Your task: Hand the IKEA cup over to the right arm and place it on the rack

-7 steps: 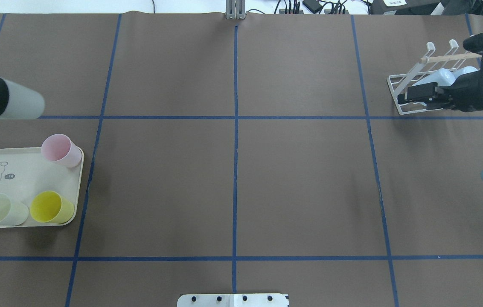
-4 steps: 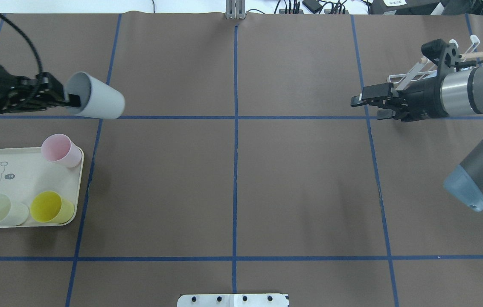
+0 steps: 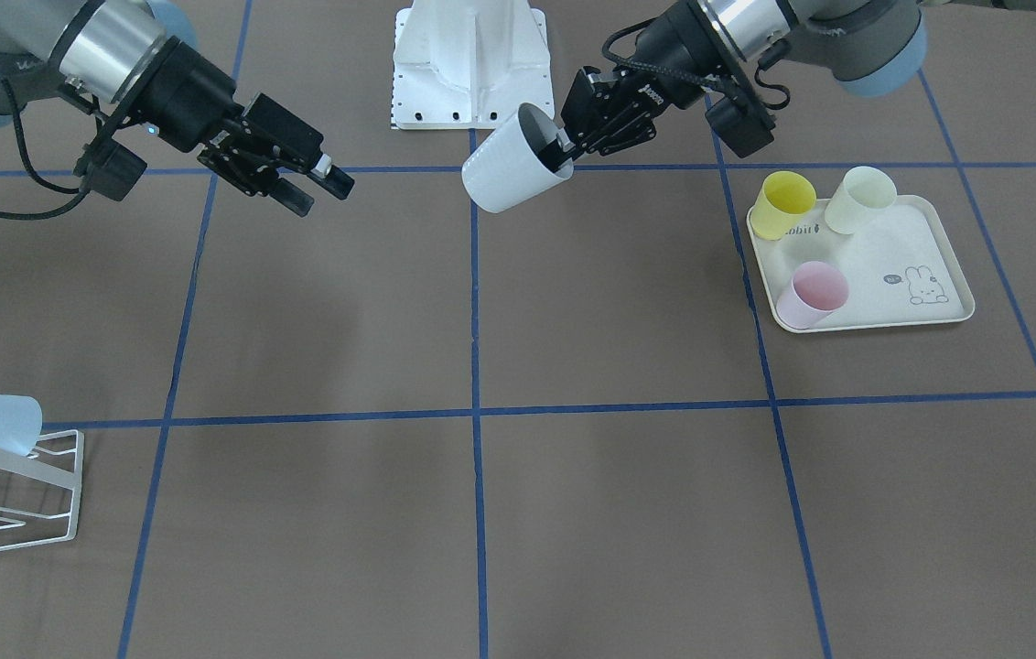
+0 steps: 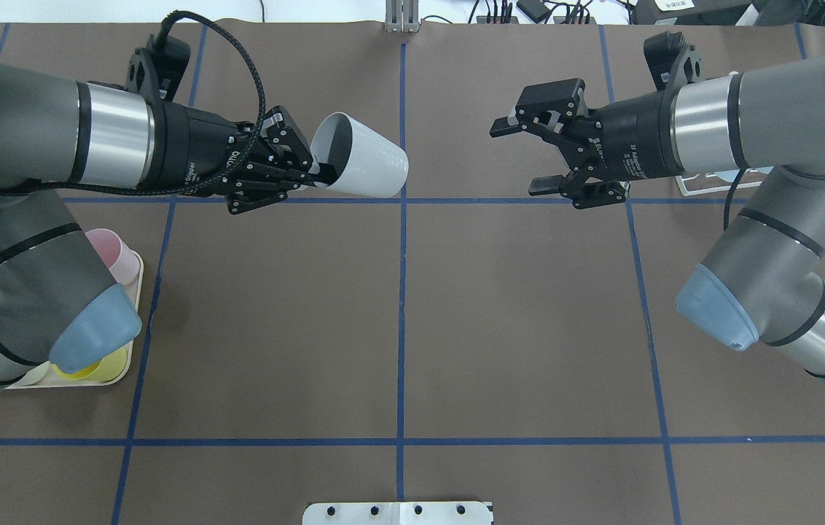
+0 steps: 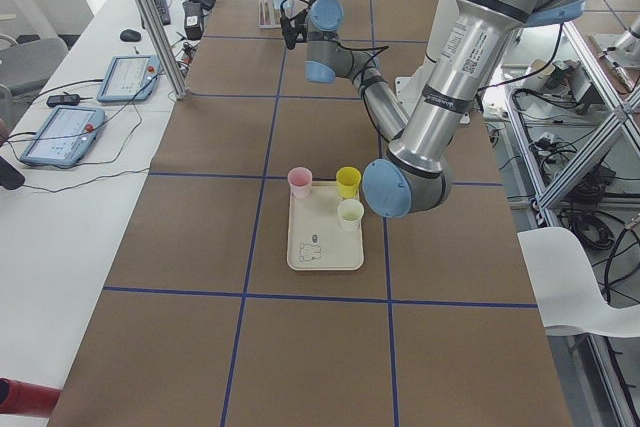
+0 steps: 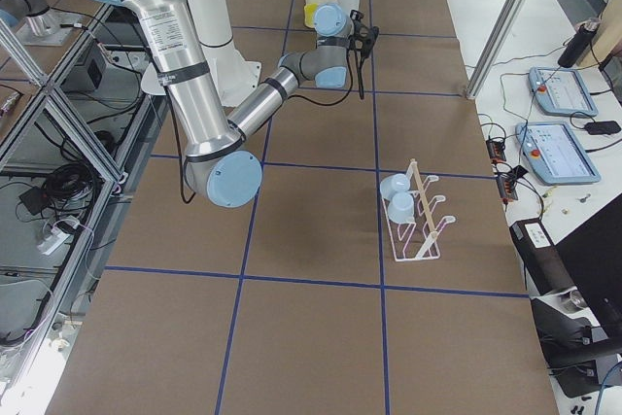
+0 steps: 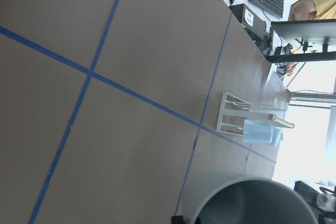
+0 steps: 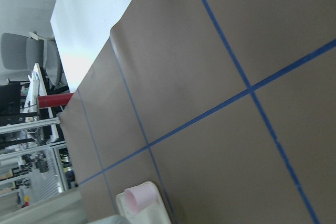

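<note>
Clasping the white cup (image 4: 365, 166) by its rim in our left gripper (image 4: 316, 175) (tilted), right gripper (image 4: 518, 160) hovering spread at three o'clock.

There are 6 cups: 1 white cup (image 4: 365, 164), 1 pink cup (image 3: 811, 295), 1 yellow cup (image 3: 783, 203), 1 pale green cup (image 3: 859, 199) and 2 light blue cups (image 6: 394, 186) (image 6: 400, 207). There is 1 tray (image 3: 902, 238) and 1 rack (image 6: 421, 211). There are 2 robot arms, 1 left arm (image 4: 114, 142) and 1 right arm (image 4: 704, 127).
</note>
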`<state>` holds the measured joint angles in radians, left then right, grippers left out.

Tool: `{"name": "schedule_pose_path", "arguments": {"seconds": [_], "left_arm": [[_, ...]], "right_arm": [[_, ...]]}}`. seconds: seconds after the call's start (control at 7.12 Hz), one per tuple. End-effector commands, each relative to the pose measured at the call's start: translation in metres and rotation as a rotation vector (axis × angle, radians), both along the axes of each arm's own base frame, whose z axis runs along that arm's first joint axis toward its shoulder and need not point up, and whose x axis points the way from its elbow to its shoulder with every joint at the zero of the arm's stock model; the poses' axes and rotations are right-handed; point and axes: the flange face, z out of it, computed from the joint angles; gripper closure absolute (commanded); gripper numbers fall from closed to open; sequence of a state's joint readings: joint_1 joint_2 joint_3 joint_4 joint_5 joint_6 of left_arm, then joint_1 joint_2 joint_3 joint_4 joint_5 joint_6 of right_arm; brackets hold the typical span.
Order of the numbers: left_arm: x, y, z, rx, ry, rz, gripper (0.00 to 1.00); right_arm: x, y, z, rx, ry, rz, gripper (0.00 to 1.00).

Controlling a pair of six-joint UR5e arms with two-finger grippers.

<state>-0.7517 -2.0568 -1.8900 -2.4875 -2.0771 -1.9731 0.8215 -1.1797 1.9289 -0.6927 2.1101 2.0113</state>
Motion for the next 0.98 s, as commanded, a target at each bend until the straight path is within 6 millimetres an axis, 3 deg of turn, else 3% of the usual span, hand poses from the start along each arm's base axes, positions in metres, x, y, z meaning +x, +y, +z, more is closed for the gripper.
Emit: {"name": "schedule_pose_path", "arguments": {"seconds": [0.0, 0.14, 0.28, 0.84], "left_arm": [[-0.001, -0.006, 0.006, -0.141, 0.31, -0.054, 1.0], [0.004, -0.009, 0.023, -0.171, 0.443, -0.041, 1.0], [0.005, -0.011, 0.03, -0.202, 0.537, -0.056, 1.0], [0.002, -0.009, 0.004, -0.24, 0.677, -0.063, 1.0]], "right_arm": [[0.014, 0.008, -0.06, -0.124, -0.167, 0.046, 0.0], [0.014, 0.01, -0.08, -0.121, -0.244, 0.078, 0.0], [0.006, 0.018, -0.084, -0.155, -0.343, 0.103, 0.0], [-0.002, 0.02, -0.085, -0.171, -0.368, 0.095, 0.0]]}}
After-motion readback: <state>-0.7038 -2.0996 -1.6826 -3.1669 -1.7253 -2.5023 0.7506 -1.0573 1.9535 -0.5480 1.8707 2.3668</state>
